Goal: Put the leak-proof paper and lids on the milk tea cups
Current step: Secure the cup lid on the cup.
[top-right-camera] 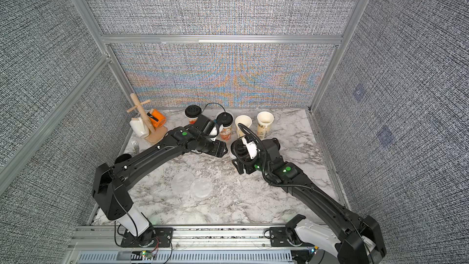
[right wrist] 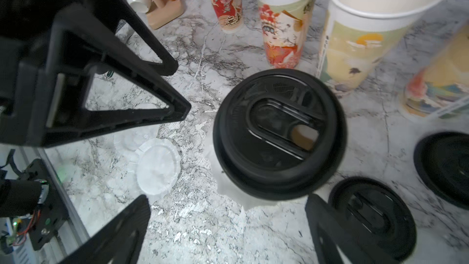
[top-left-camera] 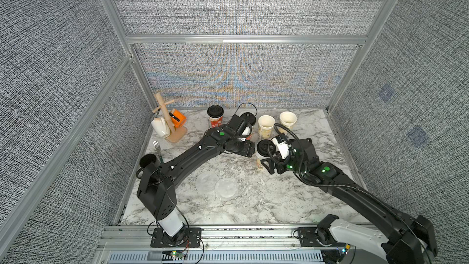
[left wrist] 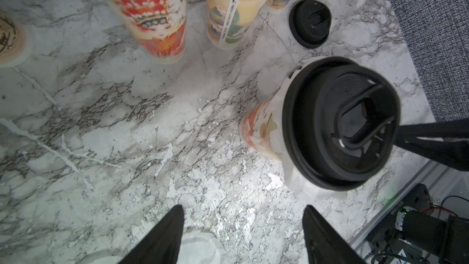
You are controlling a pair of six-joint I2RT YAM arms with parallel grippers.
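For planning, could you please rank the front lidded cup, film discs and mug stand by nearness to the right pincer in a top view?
1. Front lidded cup, beside the right pincer.
2. Film discs, front centre.
3. Mug stand, back left.

Top views: from high over the front edge, facing down and toward the back; far; both show the whole table.
Left wrist: near, facing down at a lidded cup.
Right wrist: near, over the same lidded cup.
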